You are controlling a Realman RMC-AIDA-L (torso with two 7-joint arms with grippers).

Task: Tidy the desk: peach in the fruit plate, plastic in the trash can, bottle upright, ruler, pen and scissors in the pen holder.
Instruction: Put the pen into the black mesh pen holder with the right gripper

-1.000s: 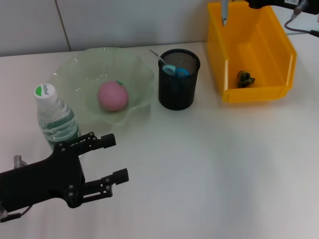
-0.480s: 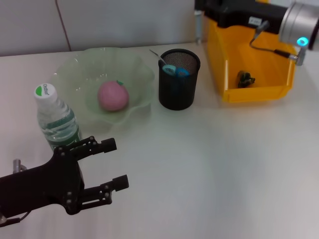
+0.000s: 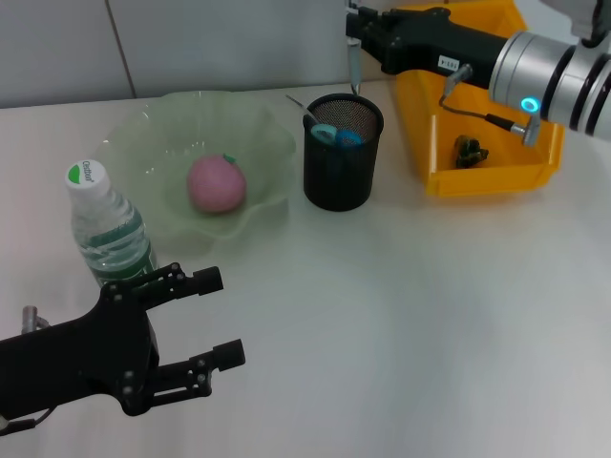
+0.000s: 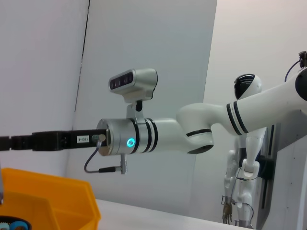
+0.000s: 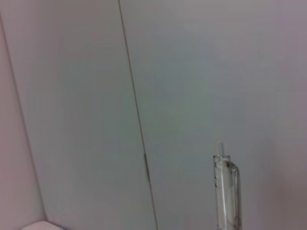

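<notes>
My right gripper [image 3: 357, 36] reaches in from the right, shut on a clear pen [image 3: 353, 69] that hangs upright just above the back rim of the black mesh pen holder [image 3: 342, 167]. The pen [image 5: 226, 191] also shows in the right wrist view against the wall. Blue-handled scissors [image 3: 335, 136] and a thin grey strip [image 3: 301, 107] stand in the holder. The pink peach [image 3: 216, 183] lies in the green fruit plate [image 3: 143, 134]. The bottle [image 3: 105, 227] stands upright. Dark plastic [image 3: 470, 150] lies in the yellow trash can [image 3: 535, 105]. My left gripper [image 3: 226, 316] rests open near the front left.
The right arm [image 4: 144, 136] crosses above the yellow trash can [image 4: 53, 201] in the left wrist view. A white wall runs behind the table. Bare white tabletop [image 3: 410, 315] spreads across the front and right.
The right arm has swung left from over the yellow trash can, carrying the pen to just above the pen holder. The left gripper has barely shifted.
</notes>
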